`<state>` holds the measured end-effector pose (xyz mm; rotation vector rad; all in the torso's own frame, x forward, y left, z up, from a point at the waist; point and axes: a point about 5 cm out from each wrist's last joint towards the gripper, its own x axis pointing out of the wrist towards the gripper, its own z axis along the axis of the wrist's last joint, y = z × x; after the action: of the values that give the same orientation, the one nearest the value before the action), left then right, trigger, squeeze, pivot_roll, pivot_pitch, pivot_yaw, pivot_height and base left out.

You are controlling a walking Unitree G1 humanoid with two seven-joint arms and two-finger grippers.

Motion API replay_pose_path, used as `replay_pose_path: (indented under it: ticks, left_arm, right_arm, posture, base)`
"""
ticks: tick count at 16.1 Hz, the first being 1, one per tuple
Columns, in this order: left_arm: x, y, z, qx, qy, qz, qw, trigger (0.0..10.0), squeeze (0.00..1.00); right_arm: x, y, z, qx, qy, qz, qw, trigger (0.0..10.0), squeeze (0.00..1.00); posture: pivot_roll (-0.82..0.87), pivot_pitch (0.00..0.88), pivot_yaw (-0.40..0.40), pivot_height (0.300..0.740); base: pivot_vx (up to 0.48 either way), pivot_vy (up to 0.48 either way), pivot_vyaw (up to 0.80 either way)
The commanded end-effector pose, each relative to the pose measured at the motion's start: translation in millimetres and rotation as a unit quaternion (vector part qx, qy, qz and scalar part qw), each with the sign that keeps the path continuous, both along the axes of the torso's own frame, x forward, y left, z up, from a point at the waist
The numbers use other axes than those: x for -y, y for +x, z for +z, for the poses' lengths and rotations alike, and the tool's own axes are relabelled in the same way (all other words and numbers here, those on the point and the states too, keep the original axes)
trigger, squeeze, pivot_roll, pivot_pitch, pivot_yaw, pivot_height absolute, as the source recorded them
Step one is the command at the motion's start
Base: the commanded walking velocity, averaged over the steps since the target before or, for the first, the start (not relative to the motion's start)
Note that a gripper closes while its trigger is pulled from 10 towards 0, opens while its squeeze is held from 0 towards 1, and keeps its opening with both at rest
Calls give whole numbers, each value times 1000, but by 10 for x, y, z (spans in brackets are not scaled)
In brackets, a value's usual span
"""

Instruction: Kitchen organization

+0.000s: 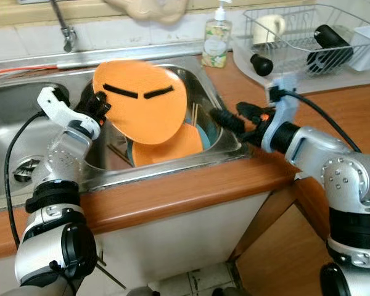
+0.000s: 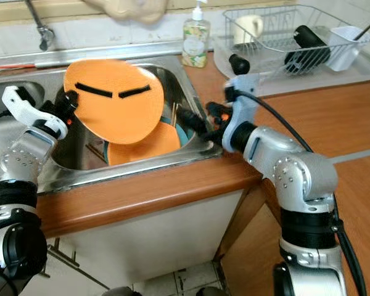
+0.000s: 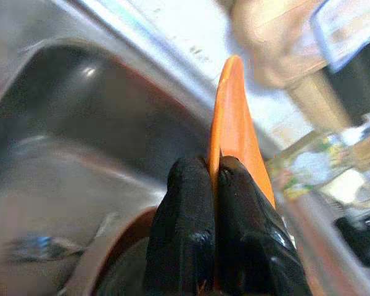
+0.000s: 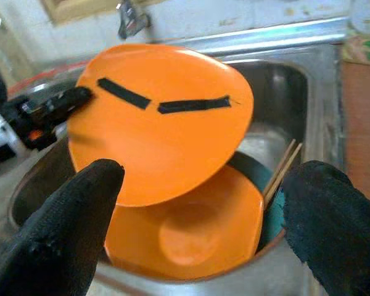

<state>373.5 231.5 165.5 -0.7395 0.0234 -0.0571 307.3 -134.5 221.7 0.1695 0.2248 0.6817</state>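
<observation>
The left end effector pinches the rim of an orange plate and holds it tilted above the sink. A second orange plate lies in the basin. The right end effector hovers at the sink's right edge, fingers spread wide.

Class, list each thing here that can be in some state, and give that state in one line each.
Left pincer: shut on the orange plate's rim.
Right pincer: open, at the sink's edge.
Orange plate: lifted, tilted above the sink.
Second orange plate: lying in the sink.
Dish rack: loaded.
</observation>
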Motion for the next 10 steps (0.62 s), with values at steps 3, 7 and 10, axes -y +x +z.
replay_pose_path:
  ticks: [3,7,10]
  left_arm:
    - [108,58,-81,-34,34,4,999,0,0]
    - [251,94,-177,-65,51,-4,997,0,0]
    - [284,103,-243,-97,82,-7,992,10000,0]
  right_arm:
    - [-7,-49,-49,-3,-30,12,999,10000,0]
    - [-9,-51,-93,-1,-51,11,999,10000,0]
    - [0,-52,-114,3,-61,6,998,10000,0]
  posture:
    - [-132,0,30,740]
    - [-142,0,36,740]
    - [-144,0,41,740]
  base:
    - [0,0,0]
    - [0,0,0]
    - [0,0,0]
